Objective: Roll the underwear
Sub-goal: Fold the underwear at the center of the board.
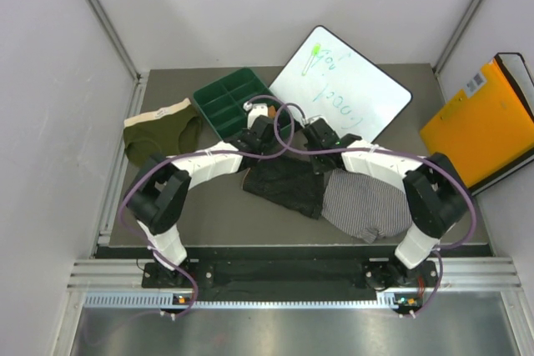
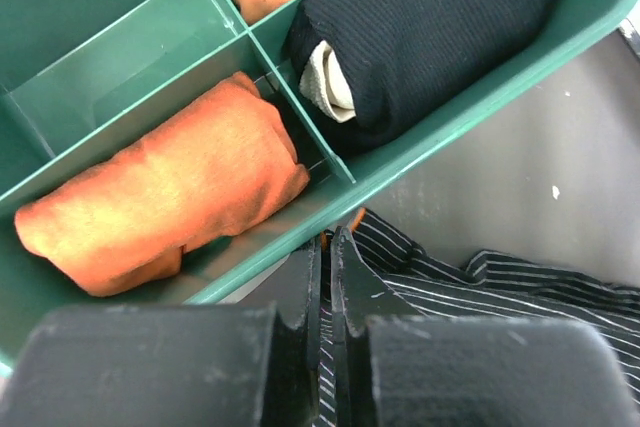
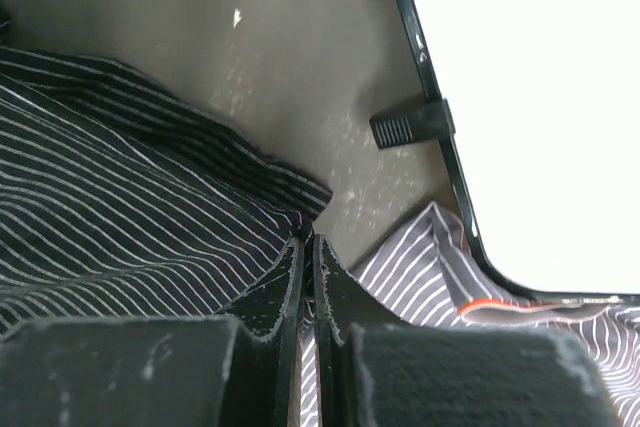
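The left hand [image 2: 327, 245] was clenched, its fingers pressed together on the far edge of the black striped brief [image 1: 284, 183]. That brief lay flat on the surface [image 1: 217, 223] and spread back beneath the hand toward its wrist. Just beyond the fingertips ran the wall of the green tray [image 2: 440, 137], which held an orange roll [image 2: 170, 187] ahead to the left and a black roll [image 2: 430, 37] ahead to the right. The right hand [image 3: 308, 245] was likewise clenched, on a far corner of the same brief, with the dark cloth lying to its left. To its right lay the grey-white striped brief [image 3: 420, 257], up against the frame of the whiteboard [image 3: 520, 97]. The olive green brief [image 1: 163, 129] lay well apart, out past the left hand's left side, beside the tray
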Robot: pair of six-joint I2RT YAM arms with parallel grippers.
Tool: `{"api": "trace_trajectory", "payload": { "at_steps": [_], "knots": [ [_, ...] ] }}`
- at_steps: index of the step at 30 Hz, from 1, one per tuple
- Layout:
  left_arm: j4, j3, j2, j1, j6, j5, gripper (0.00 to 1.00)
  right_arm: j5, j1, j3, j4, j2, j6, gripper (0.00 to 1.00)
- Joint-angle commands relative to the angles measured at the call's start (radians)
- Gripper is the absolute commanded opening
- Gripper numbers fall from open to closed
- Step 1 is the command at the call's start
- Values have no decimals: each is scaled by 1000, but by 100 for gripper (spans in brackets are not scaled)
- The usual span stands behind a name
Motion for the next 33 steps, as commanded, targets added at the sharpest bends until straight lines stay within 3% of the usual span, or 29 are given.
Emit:
{"api": "trace_trajectory", "payload": {
  "at_steps": [1,10,12,13,14,17,18,21,28,33],
  "knots": [
    [14,46,20,30,21,-45,0,2,-14,57,56,26,-27,0],
    [45,63,58,38,56,21,0,23,-29,106,42,77,-33,0],
    [49,72,63,38,67,36,12,18,-35,116,34,84,-33,3],
    [52,74,63,38,70,41,18,15,-37,119,31,85,-35,14],
    [52,77,61,38,73,50,35,6,-40,119,30,82,-35,33],
    [64,68,41,38,73,67,59,-23,-40,100,36,34,-36,61],
    [80,62,26,37,73,80,69,-34,-39,93,34,16,-36,65],
    [121,20,-14,37,82,152,81,-87,-38,50,31,-72,-29,72],
    [187,-75,-83,33,67,275,81,-248,-31,-104,31,-245,80,73],
    [200,-213,-193,33,35,285,78,-253,66,-193,36,-325,155,73]
  ]
}}
